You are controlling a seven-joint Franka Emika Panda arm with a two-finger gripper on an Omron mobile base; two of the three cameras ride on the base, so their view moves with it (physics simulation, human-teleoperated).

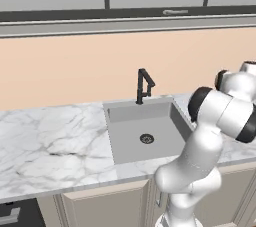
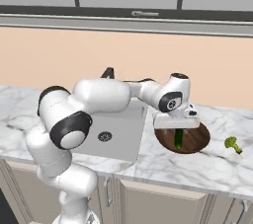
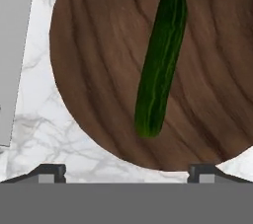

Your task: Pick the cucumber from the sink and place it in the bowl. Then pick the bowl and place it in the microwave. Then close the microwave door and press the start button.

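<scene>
Left base view: grey sink (image 1: 145, 133) with round drain and black faucet (image 1: 144, 86) set in the white marble counter (image 1: 50, 141), basin bare. Right base view: dark wooden bowl (image 2: 195, 141) on the counter just right of the sink, gripper (image 2: 177, 130) hanging over it, cucumber (image 2: 178, 139) inside, small green broccoli floret (image 2: 232, 144) further right. Hand view: cucumber lying loose in the bowl, fingertips (image 3: 49, 171) spread wide apart, clamped on nothing; no readable writing anywhere.
</scene>
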